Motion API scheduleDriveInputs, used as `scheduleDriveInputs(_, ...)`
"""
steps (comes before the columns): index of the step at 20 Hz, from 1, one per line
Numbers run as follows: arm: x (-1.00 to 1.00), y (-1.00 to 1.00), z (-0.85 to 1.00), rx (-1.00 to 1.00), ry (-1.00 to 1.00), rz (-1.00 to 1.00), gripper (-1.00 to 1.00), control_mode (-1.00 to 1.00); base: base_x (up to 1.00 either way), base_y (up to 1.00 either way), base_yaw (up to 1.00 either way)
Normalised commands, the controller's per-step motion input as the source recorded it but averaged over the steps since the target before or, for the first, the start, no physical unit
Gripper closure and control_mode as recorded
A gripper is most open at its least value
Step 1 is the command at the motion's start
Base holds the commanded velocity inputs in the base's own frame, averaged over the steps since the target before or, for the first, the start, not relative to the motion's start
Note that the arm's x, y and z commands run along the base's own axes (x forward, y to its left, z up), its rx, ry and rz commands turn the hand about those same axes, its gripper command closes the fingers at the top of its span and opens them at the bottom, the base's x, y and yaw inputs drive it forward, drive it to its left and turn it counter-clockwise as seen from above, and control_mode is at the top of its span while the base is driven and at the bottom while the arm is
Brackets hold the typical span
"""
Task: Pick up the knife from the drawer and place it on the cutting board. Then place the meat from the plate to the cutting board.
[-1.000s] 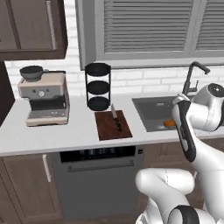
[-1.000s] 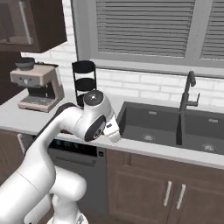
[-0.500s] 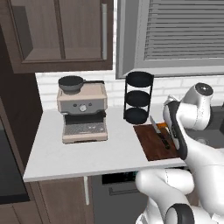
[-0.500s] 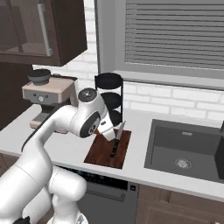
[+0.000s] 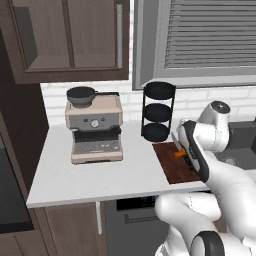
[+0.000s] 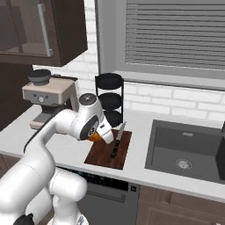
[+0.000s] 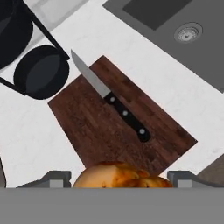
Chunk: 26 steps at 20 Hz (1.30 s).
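The knife [image 7: 118, 107], silver blade and black handle, lies diagonally on the dark reddish-brown cutting board [image 7: 92, 131], also seen in the right base view [image 6: 116, 141]. The board [image 6: 104, 157] sits on the counter in front of the rack, and its left part shows beside the arm [image 5: 170, 167]. My gripper [image 7: 119, 178] hovers above the board's near edge, shut on the meat [image 7: 117, 175], a glossy orange-brown drumstick. The meat peeks out orange under the hand [image 6: 93, 137] [image 5: 178, 154]. The plate and the drawer are out of view.
A black three-tier rack [image 5: 158, 112] [image 7: 41, 72] stands just behind the board. An espresso machine [image 5: 94, 129] sits to the left on the white counter. The sink [image 6: 189, 151] lies right of the board. Dark wall cabinets [image 5: 70, 40] hang above.
The base has driven left, so the whole scene shifted right in both base views. The hand with the meat now hangs over the cutting board instead of the sink side.
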Motion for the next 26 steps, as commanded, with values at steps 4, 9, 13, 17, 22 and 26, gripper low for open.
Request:
scheduleDriveInputs(4,0.15,0.00,-0.37,-0.01,0.05,0.19,1.00,-1.00,0.00,0.00,0.00)
scheduleDriveInputs(9,0.23,0.01,-0.31,-0.06,0.00,0.28,1.00,-1.00,0.00,0.00,0.00)
scheduleDriveInputs(13,0.18,0.00,-0.31,-0.16,0.00,0.35,1.00,-1.00,0.00,0.00,0.00)
scheduleDriveInputs(17,0.30,0.00,-0.26,-0.17,0.00,0.32,1.00,-1.00,0.00,0.00,0.00)
scheduleDriveInputs(22,0.33,0.03,-0.21,-0.12,-0.02,0.24,1.00,-1.00,0.00,0.00,0.00)
scheduleDriveInputs(26,0.39,0.09,-0.14,-0.07,0.00,0.18,1.00,-1.00,0.00,0.00,0.00)
